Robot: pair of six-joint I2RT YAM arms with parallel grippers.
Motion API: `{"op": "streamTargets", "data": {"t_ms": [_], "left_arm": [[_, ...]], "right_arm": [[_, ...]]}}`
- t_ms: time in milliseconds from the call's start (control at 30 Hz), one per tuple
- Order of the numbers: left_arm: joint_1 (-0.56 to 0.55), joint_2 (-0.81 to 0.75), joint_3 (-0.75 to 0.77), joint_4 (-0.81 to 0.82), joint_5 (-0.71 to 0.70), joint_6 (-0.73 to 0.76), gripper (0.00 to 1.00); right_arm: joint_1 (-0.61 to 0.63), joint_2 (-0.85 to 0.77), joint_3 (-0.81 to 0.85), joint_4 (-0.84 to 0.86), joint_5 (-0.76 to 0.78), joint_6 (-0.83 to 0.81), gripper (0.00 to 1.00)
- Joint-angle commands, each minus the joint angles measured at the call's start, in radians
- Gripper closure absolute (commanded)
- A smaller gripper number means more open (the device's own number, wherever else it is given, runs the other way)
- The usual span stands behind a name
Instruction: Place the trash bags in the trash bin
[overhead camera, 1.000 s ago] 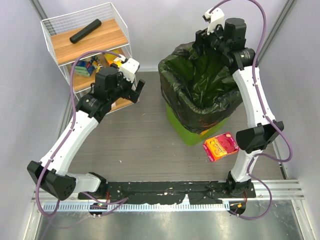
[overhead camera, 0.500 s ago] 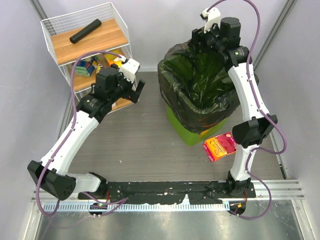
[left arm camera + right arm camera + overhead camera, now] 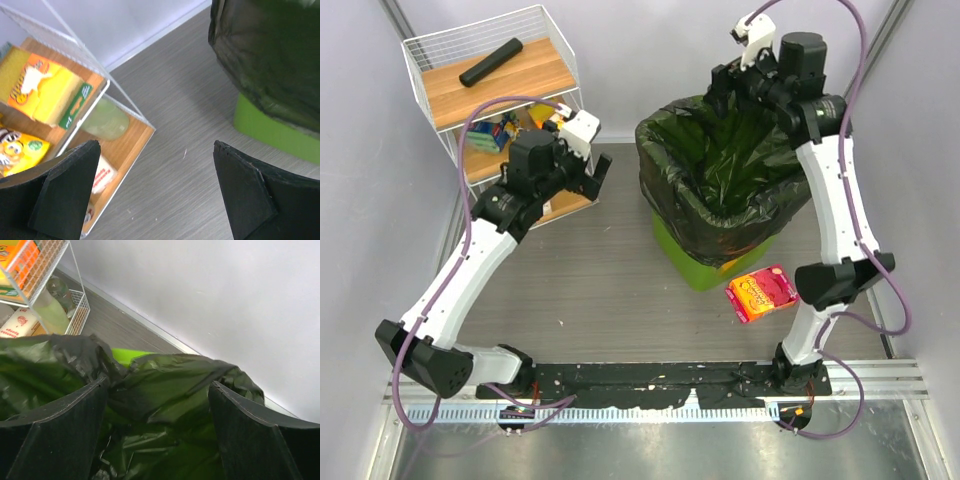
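**Top external view.** The trash bin (image 3: pixel 705 268) stands on the table (image 3: pixel 590 290), right of centre. The trash bag (image 3: pixel 720 190) lines it. The bag's mouth gapes upward and its skirt is draped over the rim, so only the lower green wall shows. The right gripper (image 3: pixel 730 88) hangs over the far edge of the bag's mouth. The left gripper (image 3: pixel 596 176) is held between the bin and a wire rack (image 3: pixel 420 48), clear of both. On the rack's top shelf lies a black rolled cylinder (image 3: pixel 490 62). A red packet (image 3: pixel 761 293) lies on the table just beside the bin's near right corner.

**Left wrist view.** The left gripper (image 3: pixel 156 150) has its jaws spread wide with nothing between them (bare table and a corner of the rack's shelf show in the gap). The bag (image 3: pixel 270 55) and the bin's wall (image 3: pixel 270 134) fill the upper right. The rack's lower shelves hold a yellow box (image 3: pixel 45 90).

**Right wrist view.** The right gripper (image 3: pixel 157 385) also has its jaws spread wide, with crumpled folds of the bag (image 3: pixel 190 440) beneath and between them. Whether either finger touches the plastic cannot be told. A sliver of the bin's rim (image 3: pixel 125 356) shows above the folds.
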Motion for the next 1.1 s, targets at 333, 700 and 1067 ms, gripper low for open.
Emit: {"op": "streamTargets", "data": {"t_ms": [333,700,1067], "left_arm": [[-0.06,0.436,0.853,-0.164,0.234,-0.019,0.0],[-0.267,0.697,1.136,-0.199,0.268,0.187,0.05],[-0.301,0.854,1.227,-0.113,0.095,0.409,0.05]], "right_arm": [[-0.045,-0.306,-0.235,-0.013,-0.008,-0.047,0.14],[-0.153,-0.426,-0.408,0.023,0.037,0.003,0.14],[-0.275,-0.449,-0.442,-0.003,-0.069,0.019,0.14]]}}
